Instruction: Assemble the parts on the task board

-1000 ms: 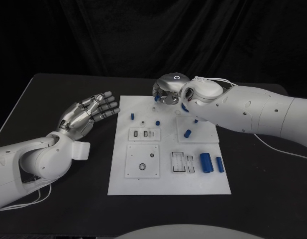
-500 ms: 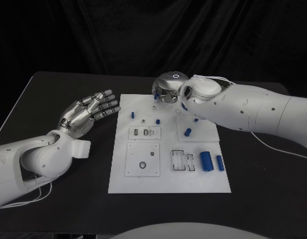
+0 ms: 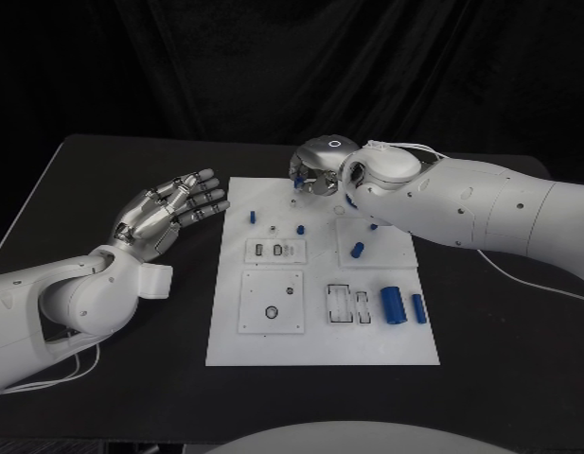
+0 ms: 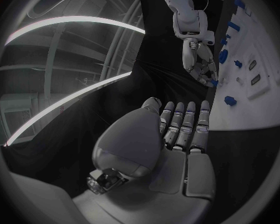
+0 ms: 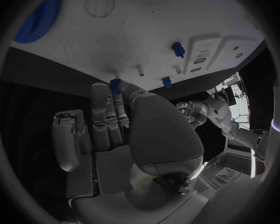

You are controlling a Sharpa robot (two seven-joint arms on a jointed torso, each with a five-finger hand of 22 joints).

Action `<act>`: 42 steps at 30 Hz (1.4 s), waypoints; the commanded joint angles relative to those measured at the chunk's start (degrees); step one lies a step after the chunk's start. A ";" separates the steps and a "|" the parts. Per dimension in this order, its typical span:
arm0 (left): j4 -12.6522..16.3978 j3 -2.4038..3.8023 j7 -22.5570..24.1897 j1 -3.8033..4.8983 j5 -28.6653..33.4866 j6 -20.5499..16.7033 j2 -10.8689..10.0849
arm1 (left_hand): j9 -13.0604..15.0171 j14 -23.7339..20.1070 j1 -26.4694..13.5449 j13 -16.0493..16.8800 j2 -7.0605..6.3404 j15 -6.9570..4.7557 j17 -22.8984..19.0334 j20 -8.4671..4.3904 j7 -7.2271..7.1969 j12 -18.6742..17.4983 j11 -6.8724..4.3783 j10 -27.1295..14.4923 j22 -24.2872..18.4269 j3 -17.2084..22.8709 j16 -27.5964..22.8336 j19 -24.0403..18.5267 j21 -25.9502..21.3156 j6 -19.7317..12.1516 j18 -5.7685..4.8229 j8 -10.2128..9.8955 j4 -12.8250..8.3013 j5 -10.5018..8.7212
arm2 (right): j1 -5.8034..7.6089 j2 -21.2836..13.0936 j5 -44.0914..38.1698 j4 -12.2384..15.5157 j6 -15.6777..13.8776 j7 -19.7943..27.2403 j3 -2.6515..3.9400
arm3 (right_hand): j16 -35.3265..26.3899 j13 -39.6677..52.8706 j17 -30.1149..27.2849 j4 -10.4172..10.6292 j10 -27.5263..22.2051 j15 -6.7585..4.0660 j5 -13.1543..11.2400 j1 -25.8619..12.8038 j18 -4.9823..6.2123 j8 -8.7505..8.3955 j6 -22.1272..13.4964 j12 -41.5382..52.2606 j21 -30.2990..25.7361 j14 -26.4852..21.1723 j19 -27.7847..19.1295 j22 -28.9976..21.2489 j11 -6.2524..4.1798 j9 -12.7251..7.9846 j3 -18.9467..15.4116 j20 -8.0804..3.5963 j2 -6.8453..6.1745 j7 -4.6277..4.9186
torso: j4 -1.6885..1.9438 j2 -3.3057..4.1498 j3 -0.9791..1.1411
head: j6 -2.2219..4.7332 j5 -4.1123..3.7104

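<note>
At the far edge of the task board (image 3: 322, 352), my right hand (image 3: 319, 170) pinches a small blue part (image 5: 115, 82) at its fingertips, just above the white plate. My left hand (image 3: 168, 213) hovers beside the board, fingers spread, holding nothing. Other blue parts (image 3: 391, 306) lie on the board.

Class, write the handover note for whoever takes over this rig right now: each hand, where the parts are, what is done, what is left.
Left hand: open, palm sideways, beside the board's left edge, holding nothing.
Right hand: at the far edge of the white board, fingertips on a small blue part; whether it grips the part cannot be told.
Parts: two blue cylinders lie near the board's right edge; small blue pieces are scattered across its far half.
Done: cannot be told from here.
Left: most parts look loose.
</note>
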 commanded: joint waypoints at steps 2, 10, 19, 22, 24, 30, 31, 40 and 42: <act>0.10 0.03 7.06 0.11 0.43 0.76 0.07 | 0.00 -0.09 0.52 -0.05 -0.08 0.44 0.09 -0.16 0.45 0.24 0.47 -0.01 -0.07 0.19 0.32 -0.38 -0.23 0.10 -0.66 -0.20 -0.01 0.19 | -0.77 -0.25 -0.30 0.63 2.98 -0.96 -0.37 | -0.32 0.05 -0.06 0.33 -0.28 0.07 -0.35 -0.47 -0.22 -0.20 0.02 -0.15 -0.26 -0.54 5.22 14.35 -0.05 0.07 -0.11 0.44 -0.13 -0.36 | -0.05 -0.01 0.02 | 0.03 0.05; 0.06 0.03 6.97 0.11 0.44 0.75 0.02 | 0.02 -0.09 0.54 -0.04 -0.11 0.52 0.10 -0.16 0.56 0.29 0.58 -0.01 -0.08 0.48 0.41 -0.40 -0.24 0.17 -0.72 -0.18 0.00 0.20 | -0.84 -0.61 -0.30 0.99 2.42 -0.90 -0.38 | -0.34 0.15 -0.06 0.28 -0.21 0.06 -0.39 -0.42 -0.21 -0.32 -0.02 -0.06 -0.27 -0.61 5.20 14.33 -0.10 0.05 -0.12 0.46 -0.15 -0.35 | 0.00 0.00 0.02 | 0.06 0.02; -0.01 0.03 6.78 0.11 0.62 0.69 0.04 | 0.01 -0.11 0.56 -0.04 -0.11 0.55 0.10 -0.17 0.61 0.32 0.63 -0.02 -0.09 0.65 0.46 -0.41 -0.25 0.14 -0.75 -0.20 0.01 0.21 | -0.90 -0.68 -0.30 0.94 2.66 -1.05 -0.38 | -0.53 0.31 -0.44 0.30 -0.30 0.09 -0.45 -0.44 -0.14 -0.74 -0.38 0.04 -0.40 -0.87 4.98 14.12 -0.05 -0.05 -0.16 0.51 -0.21 -0.44 | -0.08 -0.06 0.03 | 0.03 0.00; -0.03 0.03 6.72 0.11 0.67 0.71 0.09 | 0.01 -0.11 0.56 -0.04 -0.11 0.55 0.10 -0.17 0.61 0.32 0.63 -0.02 -0.09 0.65 0.46 -0.41 -0.25 0.14 -0.75 -0.20 0.01 0.21 | -0.91 -0.63 -0.30 0.84 2.78 -1.16 -0.38 | -0.69 0.36 -0.78 0.32 -0.39 0.11 -0.46 -0.45 -0.06 -0.90 -0.51 0.05 -0.53 -1.06 4.74 13.90 -0.03 -0.09 -0.16 0.53 -0.20 -0.46 | -0.08 -0.07 0.04 | 0.01 0.01; -0.02 0.03 6.68 0.11 0.70 0.72 0.11 | 0.01 -0.11 0.56 -0.04 -0.11 0.55 0.10 -0.17 0.61 0.32 0.63 -0.02 -0.09 0.65 0.46 -0.41 -0.25 0.14 -0.75 -0.20 0.01 0.21 | -0.91 -0.61 -0.30 0.75 2.84 -1.32 -0.38 | -0.73 0.38 -0.85 0.31 -0.43 0.12 -0.44 -0.42 -0.05 -0.94 -0.51 0.05 -0.56 -1.12 4.70 13.85 -0.03 -0.10 -0.13 0.53 -0.15 -0.48 | -0.06 -0.06 0.07 | 0.00 0.00; -0.04 0.03 6.58 0.11 0.77 0.77 0.07 | 0.01 -0.12 0.57 -0.05 -0.12 0.58 0.10 -0.17 0.65 0.33 0.66 -0.04 -0.10 0.77 0.49 -0.42 -0.26 0.09 -0.78 -0.22 0.02 0.21 | -0.92 -0.70 -0.30 0.25 3.10 -2.45 -0.38 | -1.01 0.52 -1.36 0.11 -1.07 0.20 -0.17 -0.13 0.09 -1.32 -0.60 -0.07 -0.82 -1.57 4.26 13.43 0.11 -0.17 0.01 0.60 -0.17 -0.47 | 0.02 -0.04 0.02 | 0.13 -0.17; -0.05 0.03 6.56 0.11 0.81 0.78 0.08 | 0.01 -0.12 0.57 -0.05 -0.12 0.58 0.10 -0.17 0.65 0.33 0.66 -0.04 -0.10 0.77 0.49 -0.42 -0.26 0.09 -0.78 -0.22 0.02 0.21 | -0.92 -0.72 -0.30 0.13 3.18 -2.67 -0.38 | -1.15 0.61 -1.63 0.12 -1.86 0.33 -0.06 -0.16 0.14 -2.05 -1.36 -0.26 -0.92 -1.85 4.09 13.28 0.32 -0.42 0.03 0.70 -0.29 -0.46 | 0.03 -0.04 0.03 | 0.15 -0.19; -0.17 0.03 6.46 0.10 0.92 0.99 0.13 | 0.01 -0.13 0.57 -0.04 -0.13 0.63 0.10 -0.17 0.68 0.35 0.69 -0.05 -0.11 0.89 0.53 -0.43 -0.26 0.14 -0.80 -0.21 0.03 0.20 | -0.92 -1.56 -0.30 0.31 1.49 -3.35 -0.38 | -2.31 0.69 -4.19 1.91 -11.47 0.17 -3.40 -3.13 0.78 -10.48 -19.57 -3.04 -2.27 -3.57 2.13 11.40 1.49 -8.44 -2.24 0.67 -2.26 -4.34 | 0.03 -0.02 0.01 | 0.39 -0.16; -0.19 0.03 6.45 0.10 0.93 1.00 0.07 | 0.01 -0.13 0.57 -0.04 -0.13 0.63 0.10 -0.17 0.68 0.35 0.69 -0.05 -0.11 0.89 0.53 -0.43 -0.26 0.14 -0.80 -0.21 0.03 0.20 | -0.91 -2.14 -0.30 0.79 0.10 -3.19 -0.38 | -2.40 0.83 -4.33 2.26 -13.76 0.20 -4.72 -4.14 0.97 -11.16 -28.42 -3.42 -2.73 -3.78 1.57 10.85 1.55 -12.83 -3.91 0.65 -2.44 -5.72 | 0.02 -0.03 0.01 | 0.37 -0.10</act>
